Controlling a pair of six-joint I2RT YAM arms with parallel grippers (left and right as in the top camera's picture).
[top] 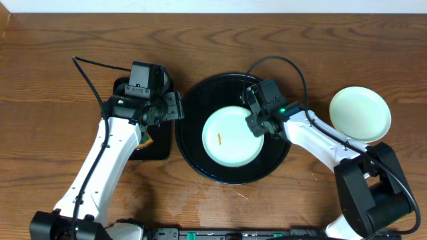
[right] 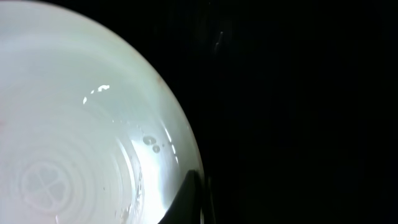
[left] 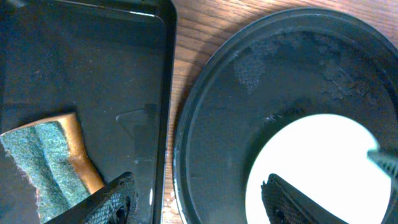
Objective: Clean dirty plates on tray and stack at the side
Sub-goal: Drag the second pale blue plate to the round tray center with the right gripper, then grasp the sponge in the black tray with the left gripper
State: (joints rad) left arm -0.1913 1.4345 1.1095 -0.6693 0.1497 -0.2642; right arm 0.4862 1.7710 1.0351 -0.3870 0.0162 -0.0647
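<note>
Smeared plate (top: 232,136) centred on round tray (top: 207,93); right gripper (top: 257,125) at plate's right rim, nearer arm, jaw opening hidden, grip not discernible. Left gripper (left: 199,202) jaws wide, empty, straddling tray's left edge, sponge (left: 43,158) just beside. Clean plate (top: 360,113) on table (top: 53,40), far right

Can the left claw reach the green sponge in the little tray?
Probably yes. The left claw is open right beside the sponge, which lies uncovered in the small black tray, nothing between them.
</note>
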